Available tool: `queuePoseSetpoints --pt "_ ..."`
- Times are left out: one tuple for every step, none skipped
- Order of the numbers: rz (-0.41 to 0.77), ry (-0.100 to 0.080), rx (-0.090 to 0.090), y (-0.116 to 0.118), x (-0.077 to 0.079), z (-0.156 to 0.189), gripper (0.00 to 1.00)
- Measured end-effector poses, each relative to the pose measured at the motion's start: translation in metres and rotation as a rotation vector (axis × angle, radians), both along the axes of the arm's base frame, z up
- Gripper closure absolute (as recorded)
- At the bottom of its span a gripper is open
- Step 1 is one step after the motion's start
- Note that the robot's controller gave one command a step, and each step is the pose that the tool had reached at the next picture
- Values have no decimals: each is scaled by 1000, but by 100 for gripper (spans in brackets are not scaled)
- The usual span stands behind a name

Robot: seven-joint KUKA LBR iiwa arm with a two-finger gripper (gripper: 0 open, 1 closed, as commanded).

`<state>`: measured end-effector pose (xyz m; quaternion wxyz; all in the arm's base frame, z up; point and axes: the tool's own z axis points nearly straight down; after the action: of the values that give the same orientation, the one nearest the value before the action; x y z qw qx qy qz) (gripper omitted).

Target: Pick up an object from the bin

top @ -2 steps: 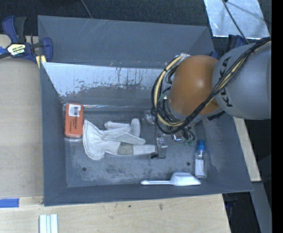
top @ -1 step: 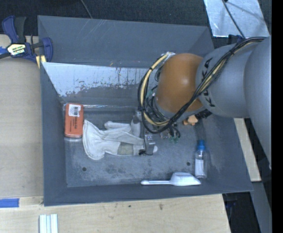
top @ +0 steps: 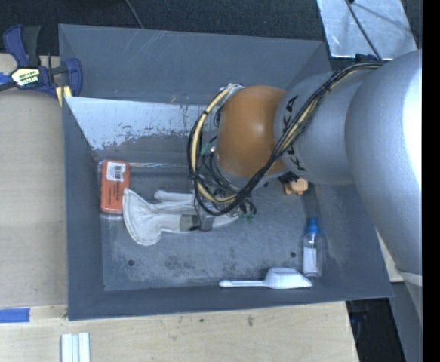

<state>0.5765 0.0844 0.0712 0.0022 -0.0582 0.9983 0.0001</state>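
Down on the bin floor the gripper sits against the narrow end of a white cloth pouch, which stretches away from it toward an orange packet. Can't tell if it's clamped or open. Nothing looks lifted yet, so the lift's left to do.

We see the bin lit unevenly: a pale bright band runs along its back wall, while the floor lies dim. The arm takes the strongest light, with a broad sheen on its silver casing, and the orange cover carries a soft highlight. Beneath them a shadow darkens the middle of the floor. The white scoop stands out bright.
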Motion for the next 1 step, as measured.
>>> queuePoseSetpoints --pt "0 0 0 0 0 0 100"
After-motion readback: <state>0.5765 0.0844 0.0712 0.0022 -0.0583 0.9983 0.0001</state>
